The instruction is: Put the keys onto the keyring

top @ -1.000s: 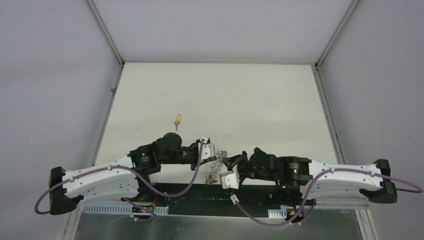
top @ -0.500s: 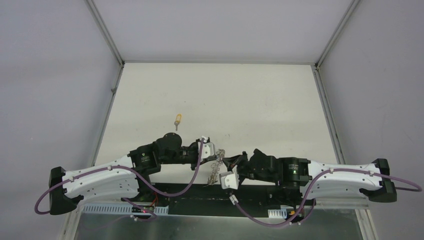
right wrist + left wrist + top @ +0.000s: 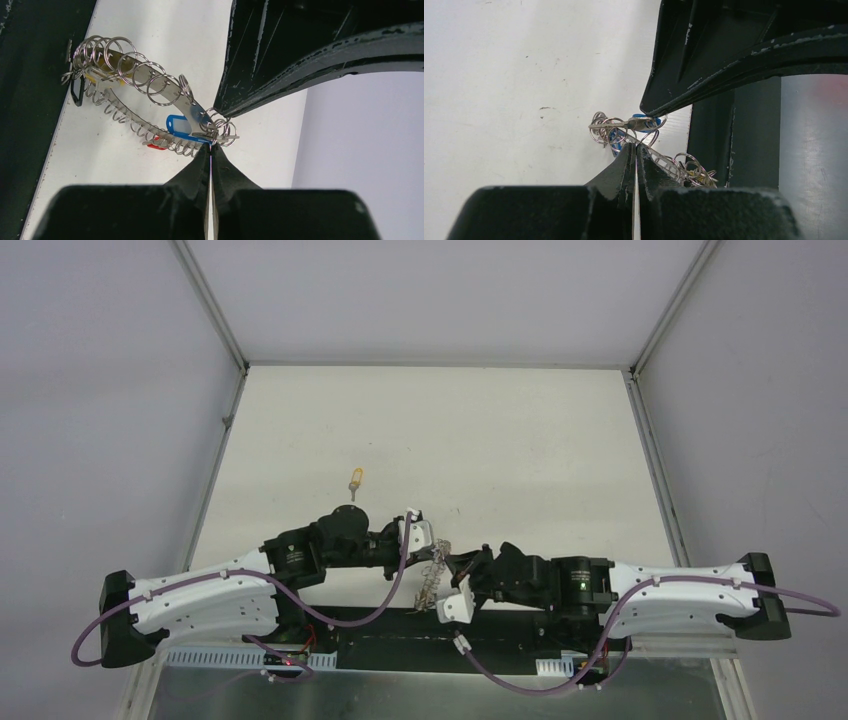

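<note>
The keyring point(image 3: 131, 70) is a floppy loop of grey wire coils, hanging between my two grippers low in the middle of the top view point(image 3: 430, 580). My left gripper point(image 3: 636, 145) is shut on its metal band point(image 3: 674, 167). Meeting it tip to tip, my right gripper point(image 3: 211, 146) is shut at the neck of a blue-headed key point(image 3: 179, 125) lying among the coils. A red key head point(image 3: 157, 145) and a yellow one point(image 3: 104, 62) also sit on the ring. Another yellow-headed key point(image 3: 354, 480) lies alone on the table, beyond the left arm point(image 3: 300, 558).
The white table point(image 3: 500, 460) is walled at the back and both sides. A black strip and a metal plate point(image 3: 400, 690) run along the near edge under the arm bases. Purple cables point(image 3: 350, 625) loop beside both arms.
The right forearm and wrist camera have shifted slightly left and toward the near edge. The left wrist nudged a little forward. Both grippers stay shut with the keyring between them.
</note>
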Controlling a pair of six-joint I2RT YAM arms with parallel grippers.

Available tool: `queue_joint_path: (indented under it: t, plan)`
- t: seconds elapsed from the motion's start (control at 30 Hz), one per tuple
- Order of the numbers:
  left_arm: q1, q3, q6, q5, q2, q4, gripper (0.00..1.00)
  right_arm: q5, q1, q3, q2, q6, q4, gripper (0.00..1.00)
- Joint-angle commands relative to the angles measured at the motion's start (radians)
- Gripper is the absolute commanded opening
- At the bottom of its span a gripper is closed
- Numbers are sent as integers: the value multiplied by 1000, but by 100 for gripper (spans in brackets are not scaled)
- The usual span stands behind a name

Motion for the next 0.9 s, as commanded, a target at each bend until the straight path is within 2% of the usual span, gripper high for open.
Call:
queue_joint_path:
  t: [0.0,0.63,0.87]
  plan:
    - [-1,25,-19,-70,-8,59,0,27,25,2,12,-26,-72,0]
    - [-1,22,-69,-121,-11,62,0,161,96,-36,34,-49,-58,0]
    - [-1,13,-108,-155,-12,79,0,180,97,-45,31,53,-31,1]
